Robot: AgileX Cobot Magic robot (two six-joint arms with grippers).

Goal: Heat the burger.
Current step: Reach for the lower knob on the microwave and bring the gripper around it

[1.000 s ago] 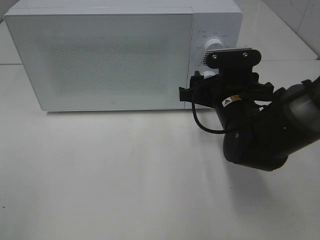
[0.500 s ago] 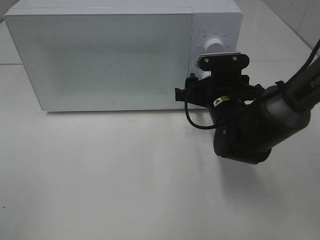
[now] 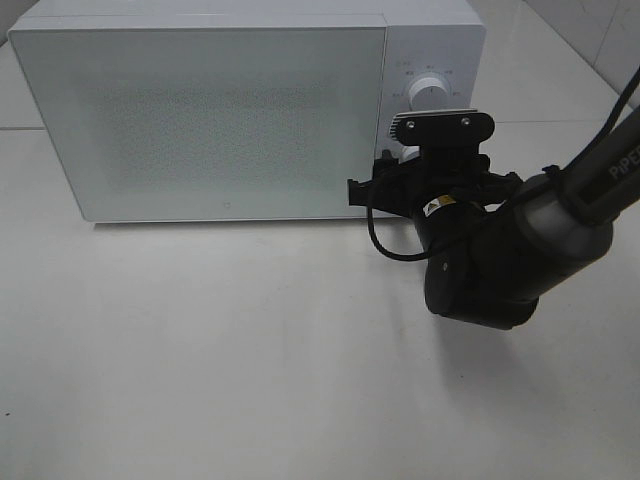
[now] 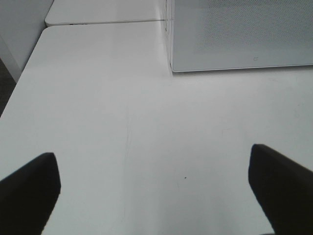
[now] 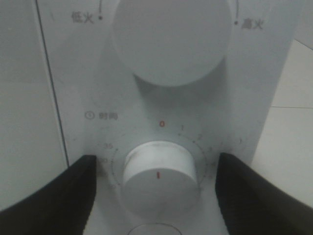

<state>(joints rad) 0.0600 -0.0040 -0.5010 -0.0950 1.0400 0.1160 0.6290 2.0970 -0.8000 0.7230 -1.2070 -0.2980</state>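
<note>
Here, high view: right of the frame's centre, the right hand (image 3: 412, 160) sits at the control panel (image 3: 460, 50) of the closed white microwave (image 3: 230, 110), which stands on the pale surface (image 3: 200, 350). Left wrist view: the left hand (image 4: 151, 164) gapes wide above the surface. Right wrist view: the right fingers (image 5: 83, 191) stand apart, flanking the timer dial (image 5: 159, 178) without touching it. Where the burger lies cannot be told.

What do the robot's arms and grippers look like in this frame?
Right arm: black, bulky rounded joints, a grey tube with white lettering, a small yellow sticker and a looping black cable. The left gripper and right gripper have plain black fingers.
</note>
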